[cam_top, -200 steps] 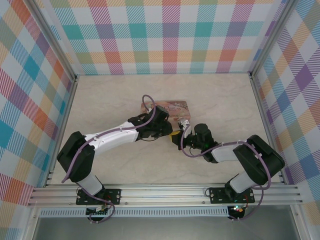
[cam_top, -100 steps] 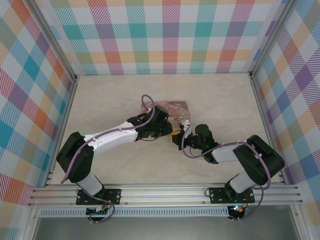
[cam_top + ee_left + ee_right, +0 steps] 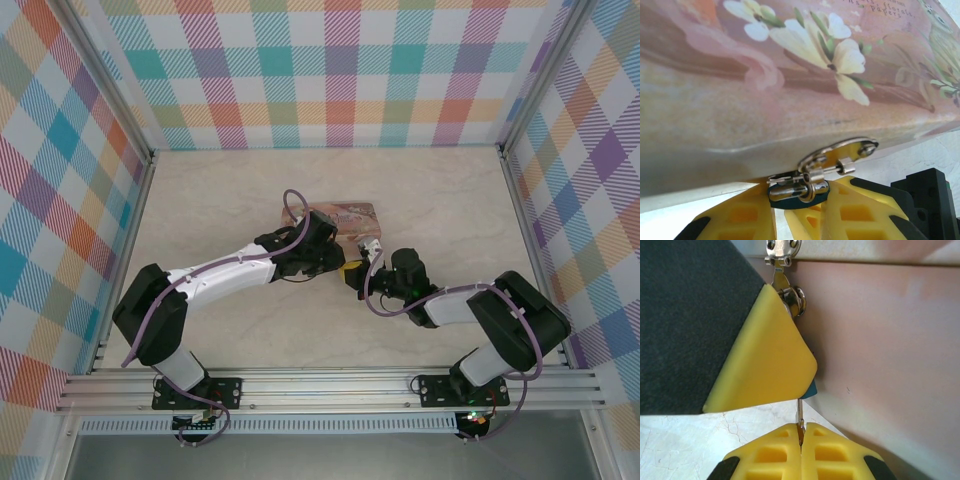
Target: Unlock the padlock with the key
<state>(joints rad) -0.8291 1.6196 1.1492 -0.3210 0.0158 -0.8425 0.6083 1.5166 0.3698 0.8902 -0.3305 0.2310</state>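
Bright, even light fell from above on the table (image 3: 220, 200); the top view was sharp, with soft shadows under the arms. At the left wrist the pink tin (image 3: 790, 75) looked hazy and washed out, its hasp (image 3: 837, 152) glinted, and the padlock (image 3: 780, 197) sat shadowed. At the right wrist the key (image 3: 800, 417) was crisp, while the yellow fingers (image 3: 840, 450) of the right gripper (image 3: 801, 434) were soft.

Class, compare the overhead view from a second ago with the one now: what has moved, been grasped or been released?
Nothing clearly changed. The right arm's wrist shows at most a slight shift beside the pink tin, and no grasp or release shows. Both grippers sit where they were: the left gripper shut on the padlock, the right gripper shut on the key.
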